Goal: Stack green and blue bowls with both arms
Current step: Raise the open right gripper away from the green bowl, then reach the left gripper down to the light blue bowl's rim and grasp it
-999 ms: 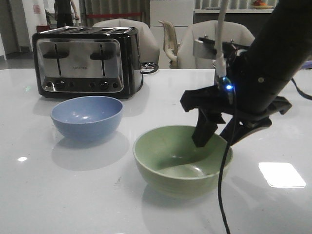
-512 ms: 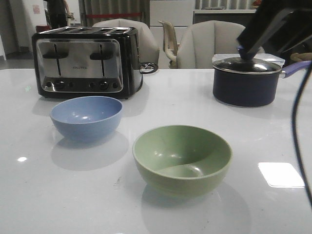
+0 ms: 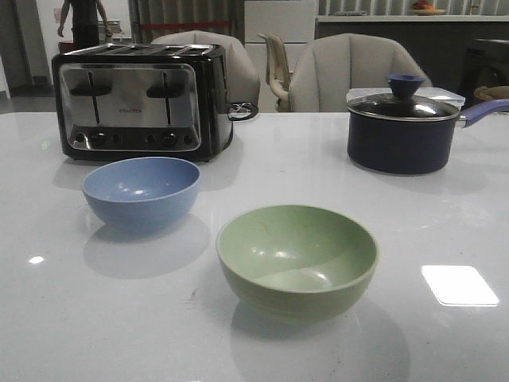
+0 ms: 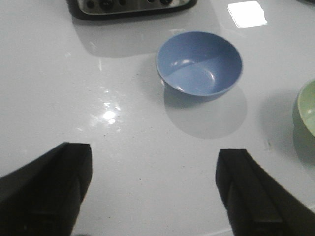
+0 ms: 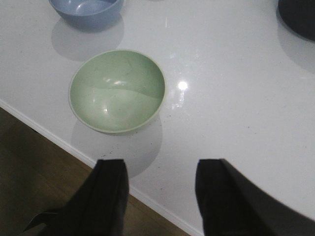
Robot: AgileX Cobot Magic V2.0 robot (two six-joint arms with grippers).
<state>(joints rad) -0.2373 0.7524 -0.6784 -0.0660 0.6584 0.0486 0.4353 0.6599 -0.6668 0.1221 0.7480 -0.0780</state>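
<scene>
The dusty blue bowl stands upright and empty on the white table, left of centre. The sage green bowl stands upright and empty nearer the front, apart from the blue one. Neither arm shows in the front view. My left gripper is open and empty, high above the table, with the blue bowl ahead of it and an edge of the green bowl at the side. My right gripper is open and empty, over the table's front edge, with the green bowl ahead and the blue bowl beyond.
A black-and-chrome toaster stands behind the blue bowl. A dark lidded saucepan with a blue handle stands at the back right. Chairs stand behind the table. The table's front edge and the brown floor show in the right wrist view.
My right arm, which was low over the green bowl's right rim, has lifted up and away and has left the front view. Both bowls have stayed put.
</scene>
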